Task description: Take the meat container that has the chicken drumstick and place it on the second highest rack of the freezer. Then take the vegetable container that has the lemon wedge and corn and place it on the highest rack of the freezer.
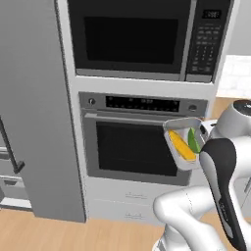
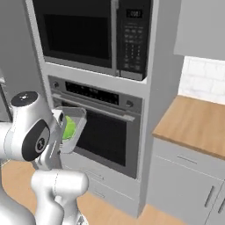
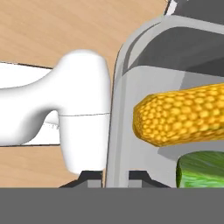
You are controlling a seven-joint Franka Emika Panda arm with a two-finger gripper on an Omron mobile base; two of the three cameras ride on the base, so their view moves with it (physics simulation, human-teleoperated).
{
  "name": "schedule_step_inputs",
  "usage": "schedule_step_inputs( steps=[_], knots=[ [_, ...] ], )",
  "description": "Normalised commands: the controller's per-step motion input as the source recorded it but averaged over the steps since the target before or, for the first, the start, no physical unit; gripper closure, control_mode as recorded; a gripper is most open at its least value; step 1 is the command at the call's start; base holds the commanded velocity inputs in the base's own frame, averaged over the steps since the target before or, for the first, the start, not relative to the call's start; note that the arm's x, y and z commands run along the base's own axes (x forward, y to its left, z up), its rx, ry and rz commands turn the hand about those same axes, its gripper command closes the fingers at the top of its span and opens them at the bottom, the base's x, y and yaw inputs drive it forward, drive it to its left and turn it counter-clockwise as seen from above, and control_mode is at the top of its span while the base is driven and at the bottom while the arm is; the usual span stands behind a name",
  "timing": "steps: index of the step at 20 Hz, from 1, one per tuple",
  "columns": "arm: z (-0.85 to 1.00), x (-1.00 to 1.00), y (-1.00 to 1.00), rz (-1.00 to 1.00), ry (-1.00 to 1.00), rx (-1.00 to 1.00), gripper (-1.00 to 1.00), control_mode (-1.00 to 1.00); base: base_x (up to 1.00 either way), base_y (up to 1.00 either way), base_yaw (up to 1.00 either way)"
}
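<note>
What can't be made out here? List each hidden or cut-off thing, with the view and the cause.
- Gripper: hand view, only its tips show, one each side of the vegetable container's wall; the bottom edge cuts the rest.
- Corn and lemon wedge: hand view, cut by the right edge.
- Freezer: left base view, its interior is mostly cut off by the left edge.
- Oven: right base view, partly hidden by the arm.

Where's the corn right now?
The corn lies in the grey tray beside the lemon wedge, held up by the gripper in front of the oven door.
</note>
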Motion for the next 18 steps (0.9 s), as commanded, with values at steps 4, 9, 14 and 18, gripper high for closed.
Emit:
schedule_step_inputs(
  steps=[4, 9, 14, 18],
  knots=[
    [0.00, 0.00, 0.00, 0.00, 0.00, 0.00, 1.00, 1.00, -0.03, 1.00, 0.44],
    [0.00, 0.00, 0.00, 0.00, 0.00, 0.00, 1.00, 1.00, 0.24, 1.00, 0.47],
    [0.00, 0.00, 0.00, 0.00, 0.00, 0.00, 1.00, 1.00, 0.36, 0.99, 0.39],
    [0.00, 0.00, 0.00, 0.00, 0.00, 0.00, 1.00, 1.00, 0.43, 0.65, 0.03]
  ],
)
